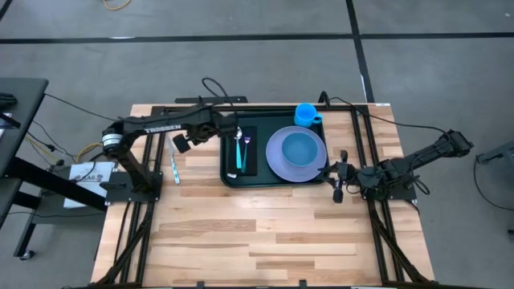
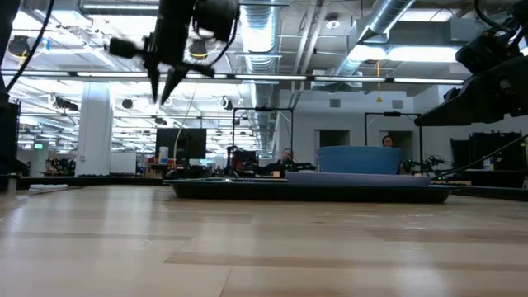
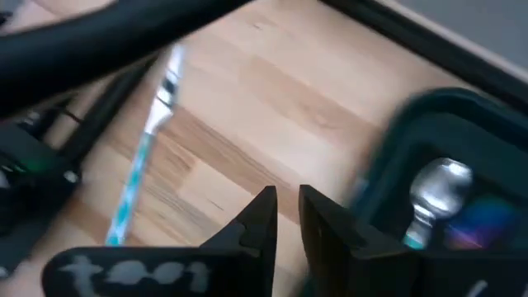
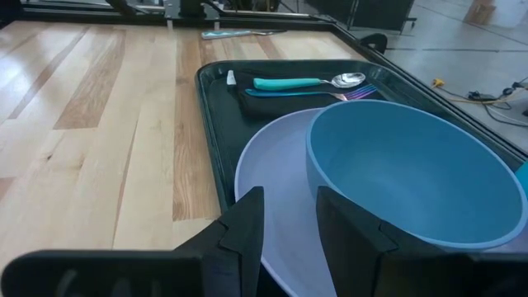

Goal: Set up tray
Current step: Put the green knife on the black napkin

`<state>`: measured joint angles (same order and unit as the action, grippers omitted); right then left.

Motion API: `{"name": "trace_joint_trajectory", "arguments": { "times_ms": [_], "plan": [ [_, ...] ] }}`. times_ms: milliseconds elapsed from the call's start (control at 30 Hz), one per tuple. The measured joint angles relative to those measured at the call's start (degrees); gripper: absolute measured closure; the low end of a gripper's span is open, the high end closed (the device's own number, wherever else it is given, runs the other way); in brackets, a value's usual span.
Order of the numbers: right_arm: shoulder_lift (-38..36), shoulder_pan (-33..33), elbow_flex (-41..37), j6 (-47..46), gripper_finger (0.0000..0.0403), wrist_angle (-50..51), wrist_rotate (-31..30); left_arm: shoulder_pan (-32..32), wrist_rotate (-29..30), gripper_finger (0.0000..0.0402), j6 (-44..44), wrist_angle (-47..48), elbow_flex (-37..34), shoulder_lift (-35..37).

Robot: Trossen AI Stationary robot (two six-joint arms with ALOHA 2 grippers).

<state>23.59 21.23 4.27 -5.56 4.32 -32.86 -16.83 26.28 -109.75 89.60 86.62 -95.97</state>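
While both arms hang clear of it, tray sits at the bench's far middle: dark green, rectangular, rounded corners, raised rim. On it: lavender plate carrying a blue bowl, blue cup at the far right corner, spoon and fork on a black mat at its left side. Left pincer hovers just beside the tray's left edge, fingers nearly closed, holding nothing. A teal-handled utensil lies on the wood near it. Right pincer sits by the tray's right rim, partly open, empty.
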Motion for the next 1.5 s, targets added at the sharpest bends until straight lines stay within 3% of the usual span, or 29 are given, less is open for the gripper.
{"name": "trace_joint_trajectory", "arguments": {
  "times_ms": [167, 367, 633, 767, 933, 1100, 1500],
  "plan": [
    [0.0, 0.0, 0.0, 0.0, 0.0296, 0.0, 0.0, -0.6, -1.5, 0.0360, -5.2, 0.2, -11.9, -0.1],
    [0.0, 0.0, 0.0, 0.0, 0.0296, 0.0, 0.0, -0.7, -5.9, 0.0368, -14.6, 0.4, -27.2, 7.2],
    [0.0, 0.0, 0.0, 0.0, 0.0296, 0.0, 0.0, -2.3, -5.5, 0.0378, -19.1, -1.7, -36.9, 13.6],
    [0.0, 0.0, 0.0, 0.0, 0.0296, 0.0, 0.0, -2.9, -7.6, 0.0379, -18.5, -6.0, -39.9, 13.7],
    [0.0, 0.0, 0.0, 0.0, 0.0296, 0.0, 0.0, -3.0, -5.1, 0.0378, -15.5, -13.9, -41.1, 13.7],
    [0.0, 0.0, 0.0, 0.0, 0.0296, 0.0, 0.0, -4.7, -4.9, 0.0378, -12.5, -14.8, -41.1, 13.7],
    [0.0, 0.0, 0.0, 0.0, 0.0296, 0.0, 0.0, -14.9, -6.1, 0.0378, 2.3, -20.5, -41.1, 13.6]
  ]
}}
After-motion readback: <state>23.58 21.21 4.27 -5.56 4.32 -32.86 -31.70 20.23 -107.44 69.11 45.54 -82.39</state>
